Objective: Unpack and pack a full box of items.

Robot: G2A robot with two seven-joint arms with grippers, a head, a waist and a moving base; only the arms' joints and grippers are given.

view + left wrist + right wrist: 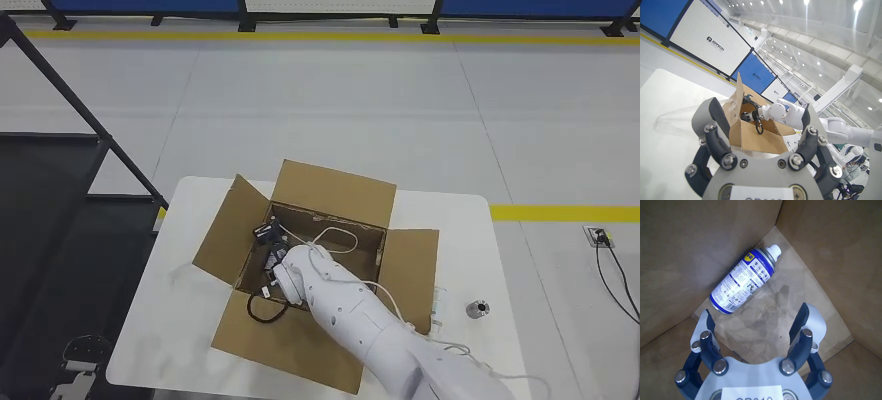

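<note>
An open cardboard box (335,186) stands on the white table (185,330) with its flaps spread out. My right gripper (268,256) is down inside the box, reaching in from the near right. In the right wrist view it (755,310) is open, with nothing between its fingers. Just beyond it, a blue and white spray can (745,279) lies on its side on the box floor (768,321), against one wall, its white cap toward a corner. My left gripper (761,106) is open and holds nothing, raised just off the table's left edge, facing the box (761,141) from some way off.
A small metal cylinder (478,308) stands on the table to the right of the box. A clear plastic bag (673,118) lies on the table near my left gripper. A dark rack (50,250) stands beside the table's left edge.
</note>
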